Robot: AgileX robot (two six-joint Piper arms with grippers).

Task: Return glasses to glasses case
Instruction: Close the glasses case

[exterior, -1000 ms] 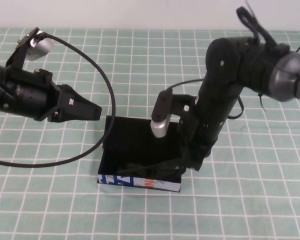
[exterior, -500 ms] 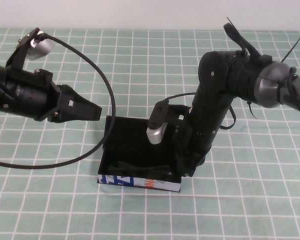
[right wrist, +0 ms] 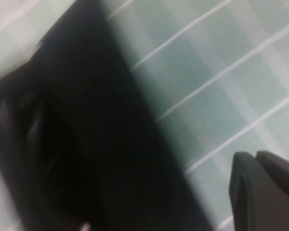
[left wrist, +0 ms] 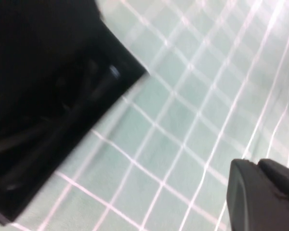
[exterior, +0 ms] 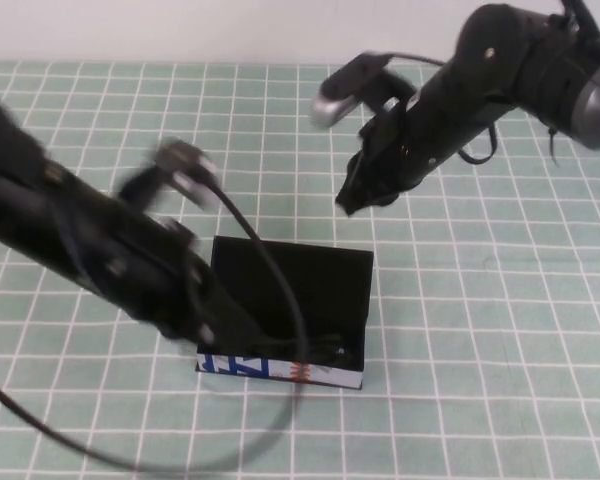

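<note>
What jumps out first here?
The open glasses case sits mid-table with the glasses lying dark along its front edge. The left hand blurs low at the case's front-left corner. The right hand hangs behind the case, holding nothing.

Left tool (exterior: 235,335) over glasses case (exterior: 320,275).

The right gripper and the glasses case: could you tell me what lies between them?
Only bare checked cloth, seen in the high view; the right gripper is above the glasses case, the left gripper at its front-left.
</note>
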